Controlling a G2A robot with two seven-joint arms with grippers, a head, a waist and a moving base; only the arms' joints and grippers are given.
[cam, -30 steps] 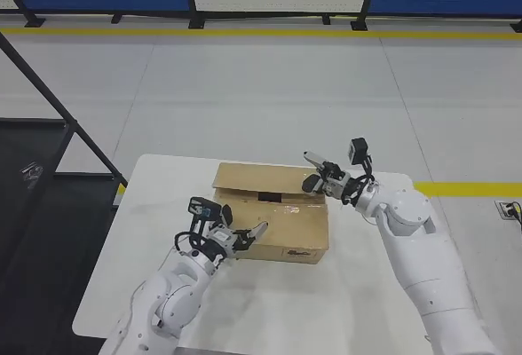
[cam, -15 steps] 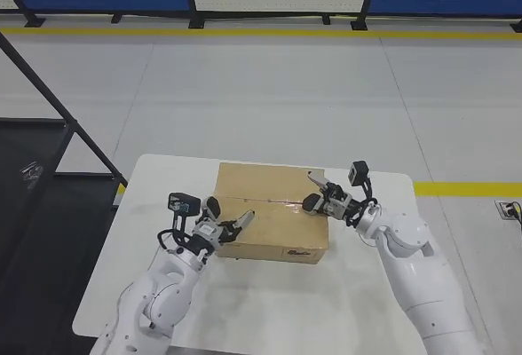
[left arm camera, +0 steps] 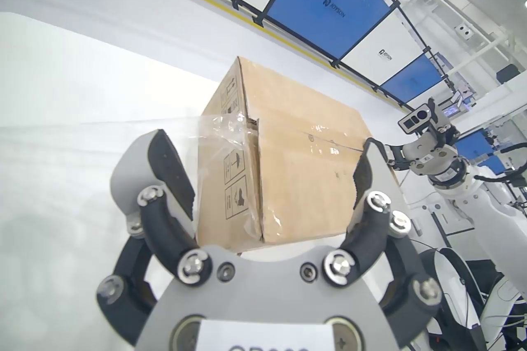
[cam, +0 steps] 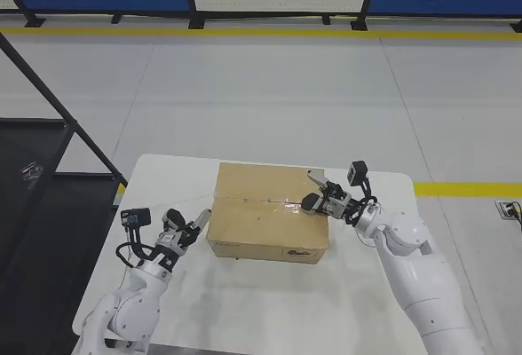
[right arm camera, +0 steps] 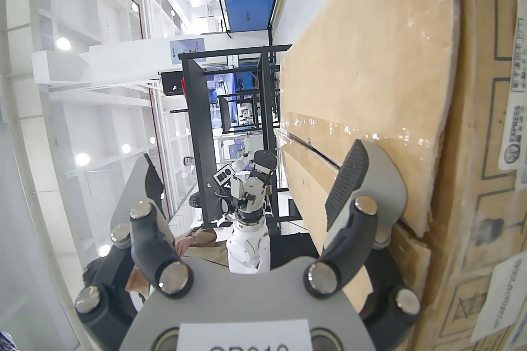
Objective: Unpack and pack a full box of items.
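Box (cam: 268,211) sits shut on the tabletop (cam: 288,293); we judge it stiff, full, fairly heavy. Our left hand (cam: 197,220) gapes open beside one end; our right hand (cam: 312,192), open, touches the top seam, where flaps offer hold.

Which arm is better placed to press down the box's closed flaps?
Probably right: the right gripper, open, is over the box by its seam; the left gripper is off its end.
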